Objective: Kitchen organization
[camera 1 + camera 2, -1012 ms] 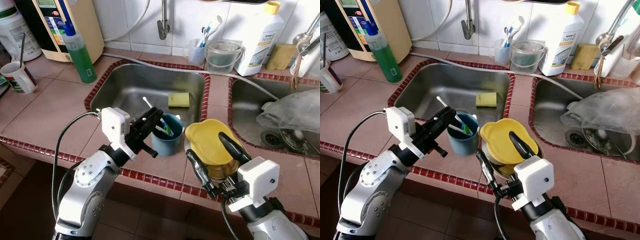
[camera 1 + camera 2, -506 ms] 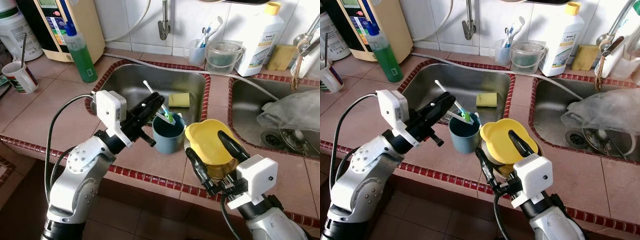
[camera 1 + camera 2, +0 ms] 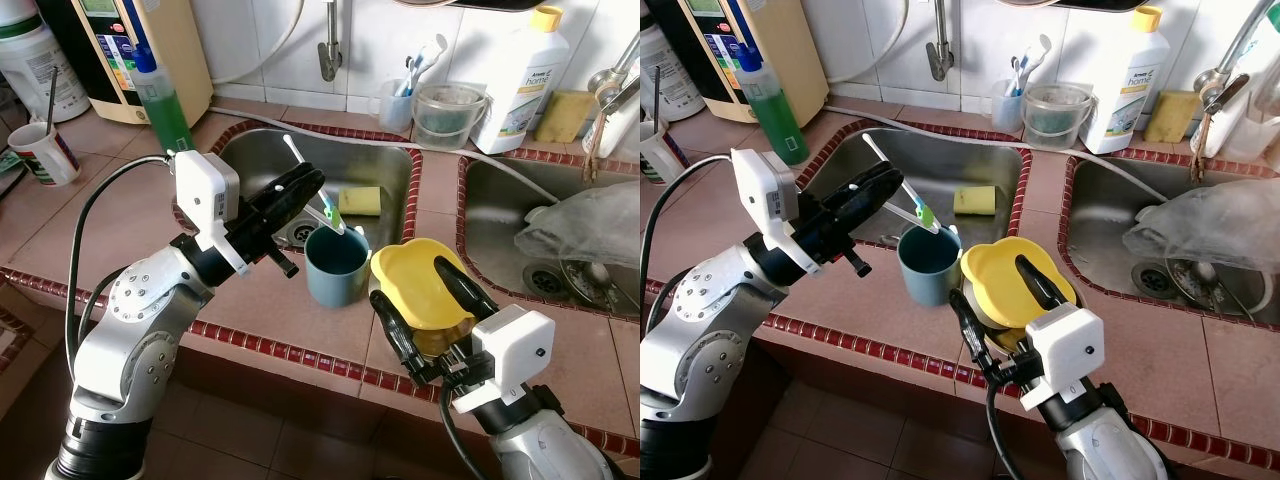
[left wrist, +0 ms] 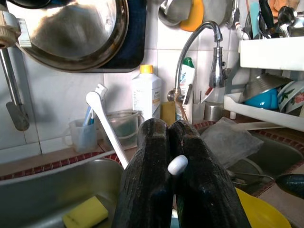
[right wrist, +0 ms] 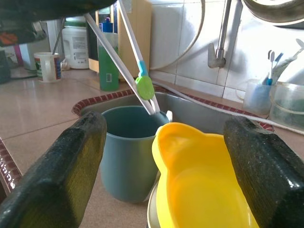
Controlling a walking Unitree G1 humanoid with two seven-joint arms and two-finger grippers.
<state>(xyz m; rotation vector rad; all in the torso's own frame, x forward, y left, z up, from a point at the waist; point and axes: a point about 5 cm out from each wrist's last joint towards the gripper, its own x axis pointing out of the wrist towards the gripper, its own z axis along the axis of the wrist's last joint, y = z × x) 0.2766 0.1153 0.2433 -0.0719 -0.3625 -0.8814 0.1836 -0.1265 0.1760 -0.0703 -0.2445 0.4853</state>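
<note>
My left gripper (image 3: 310, 186) is shut on a pair of white training chopsticks and holds them slanted above the blue cup (image 3: 335, 266), their green and blue joint (image 5: 144, 87) just over its rim. The cup stands on the tiled counter in front of the left sink (image 3: 262, 163). To its right a yellow dish (image 3: 412, 285) rests on a metal bowl. My right gripper (image 3: 428, 312) is open, one finger on each side of the yellow dish (image 5: 199, 190). In the left wrist view the fingers (image 4: 147, 180) press together on a white handle tip.
A yellow sponge (image 3: 358, 200) lies in the left sink. A green soap bottle (image 3: 162, 100) and a mug (image 3: 42, 155) stand at the left. At the back are a toothbrush holder (image 3: 398, 102), a clear tub (image 3: 446, 112) and a white bottle (image 3: 520, 80). A plastic bag (image 3: 585, 222) lies in the right sink.
My left gripper has lifted the training chopsticks up out of the blue cup. The right gripper stays around the yellow dish.
</note>
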